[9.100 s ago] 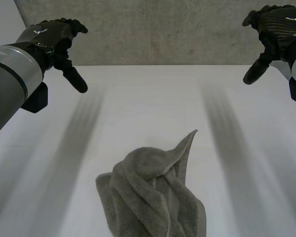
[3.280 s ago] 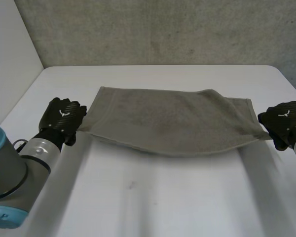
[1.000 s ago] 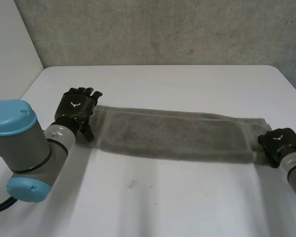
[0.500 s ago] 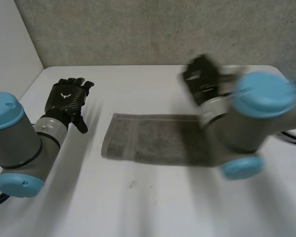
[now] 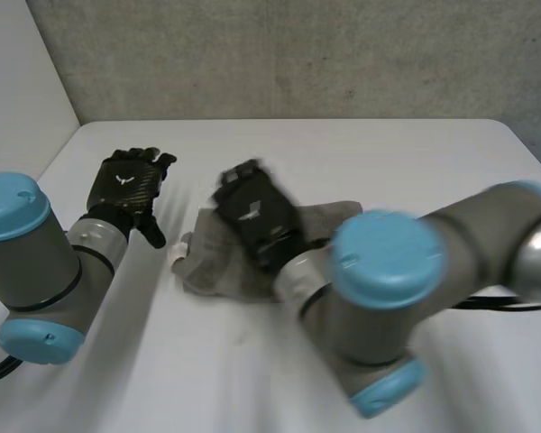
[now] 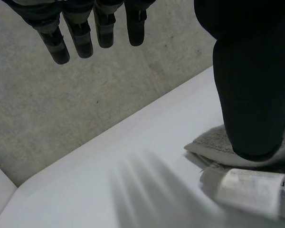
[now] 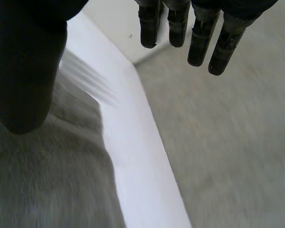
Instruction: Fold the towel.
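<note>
Head view, nearest me: my right arm (image 5: 388, 271) reaches across the front of the white table (image 5: 162, 388). Its right hand (image 5: 252, 216) is above the bunched grey towel (image 5: 207, 266), fingers (image 7: 199, 38) straight, apart from the thumb, holding nothing. A white label (image 6: 254, 187) lies at the towel's left end. Farther off, the left hand (image 5: 126, 185) hovers just beside that end, fingers (image 6: 80, 33) spread and empty.

A white table (image 5: 361, 144) stands before a grey speckled wall (image 5: 298, 54).
</note>
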Available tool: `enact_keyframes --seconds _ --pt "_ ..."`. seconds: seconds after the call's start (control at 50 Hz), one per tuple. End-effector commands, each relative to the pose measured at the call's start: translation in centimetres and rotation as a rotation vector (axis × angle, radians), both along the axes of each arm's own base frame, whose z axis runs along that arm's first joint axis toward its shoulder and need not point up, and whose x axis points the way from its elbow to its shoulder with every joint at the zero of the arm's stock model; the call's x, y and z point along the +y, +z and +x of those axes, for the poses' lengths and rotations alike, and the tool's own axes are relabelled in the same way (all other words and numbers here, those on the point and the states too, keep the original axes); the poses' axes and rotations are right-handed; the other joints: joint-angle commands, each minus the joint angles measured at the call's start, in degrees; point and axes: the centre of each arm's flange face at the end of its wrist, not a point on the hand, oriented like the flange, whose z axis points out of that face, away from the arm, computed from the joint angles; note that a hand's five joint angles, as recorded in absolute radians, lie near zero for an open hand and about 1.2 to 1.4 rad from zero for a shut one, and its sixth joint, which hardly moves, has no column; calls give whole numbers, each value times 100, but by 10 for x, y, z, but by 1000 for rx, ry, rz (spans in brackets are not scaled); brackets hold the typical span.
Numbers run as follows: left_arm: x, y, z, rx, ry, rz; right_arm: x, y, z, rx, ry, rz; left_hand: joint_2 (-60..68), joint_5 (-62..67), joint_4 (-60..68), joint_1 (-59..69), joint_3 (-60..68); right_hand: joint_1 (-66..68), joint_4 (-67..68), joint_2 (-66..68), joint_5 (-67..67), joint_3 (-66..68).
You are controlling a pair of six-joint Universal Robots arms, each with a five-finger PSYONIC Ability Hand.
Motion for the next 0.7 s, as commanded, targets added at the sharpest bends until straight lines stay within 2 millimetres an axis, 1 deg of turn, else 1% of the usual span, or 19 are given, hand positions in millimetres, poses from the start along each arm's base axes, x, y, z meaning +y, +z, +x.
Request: enact_keyframes --seconds 0.02,0.04,0.06,0.1,0.12,0.16,0.22,0.28,0.3,0.32,0.34,0.36,0.4,0.44,0.5,0.54,0.62,0.66,0.7 --pt "12 4 -12 5 -42 -9 -23 0 -64 -107 -157 242 48 -169 49 -1 55 -323 -485 -388 -347 -366" --pt "15 4 -15 5 -52 -9 -27 -9 -74 -96 -177 295 48 -169 49 -1 55 -323 -485 -388 -347 -366" --pt "15 4 -15 5 -52 -9 -27 -9 -74 -96 -178 295 48 -169 49 -1 55 -323 -485 -388 -347 -366" --pt "20 3 -21 4 -71 -7 -39 -28 -94 -72 -232 371 48 -169 49 -1 55 -253 -416 -318 -277 -296" --pt "20 3 -21 4 -71 -7 -39 -28 -94 -71 -233 371 48 -169 49 -1 55 -247 -410 -312 -271 -290" --pt "21 1 -22 2 -74 -2 -47 -52 -107 -38 -278 429 48 -169 49 -1 55 1025 863 960 1002 982" --pt "23 0 -23 0 -82 2 -51 -63 -110 -22 -298 453 48 -169 49 -1 55 1569 1407 1504 1546 1526" --pt "24 0 -24 0 -85 3 -61 -86 -118 -4 -339 501 48 -169 49 -1 55 4015 3852 3950 3991 3972" --pt "25 0 -24 0 -86 3 -61 -86 -118 -4 -339 501 48 -169 49 -1 55 4025 3863 3960 4002 3982" --pt "25 0 -25 0 -88 3 -64 -89 -120 1 -352 497 48 -169 49 -1 55 5707 5545 5642 5684 5664" --pt "25 0 -25 0 -88 3 -64 -89 -120 1 -352 497 48 -169 49 -1 55 5724 5562 5659 5700 5681" --pt "26 -1 -24 -2 -88 6 -67 -89 -122 -2 -367 489 48 -169 49 -1 55 6667 6505 6602 6644 6624" --pt "26 -1 -24 -2 -88 6 -69 -85 -127 -2 -392 475 48 -169 49 -1 55 6677 6515 6612 6653 6634" --pt "27 0 -24 -1 -88 5 -69 -67 -137 8 -458 407 48 -169 49 -1 55 6677 6515 6612 6653 6634" --pt "27 0 -24 -1 -88 3 -66 -56 -140 30 -480 357 48 -169 49 -1 55 6677 6515 6612 6653 6634" --pt "28 4 -25 4 -89 -4 -61 -42 -146 128 -496 254 48 -169 49 -1 55 6677 6515 6612 6653 6634" --pt "31 18 -27 20 -98 -41 -64 -32 -145 283 -463 114 48 -169 49 -1 55 6677 6515 6612 6653 6634" --pt "31 25 -28 28 -101 -61 -69 -24 -140 326 -451 33 48 -169 49 -1 55 6677 6515 6612 6653 6634" --pt "31 36 -30 46 -104 -90 -63 -7 -104 305 -360 -97 48 -169 49 -1 55 6677 6515 6612 6653 6634"
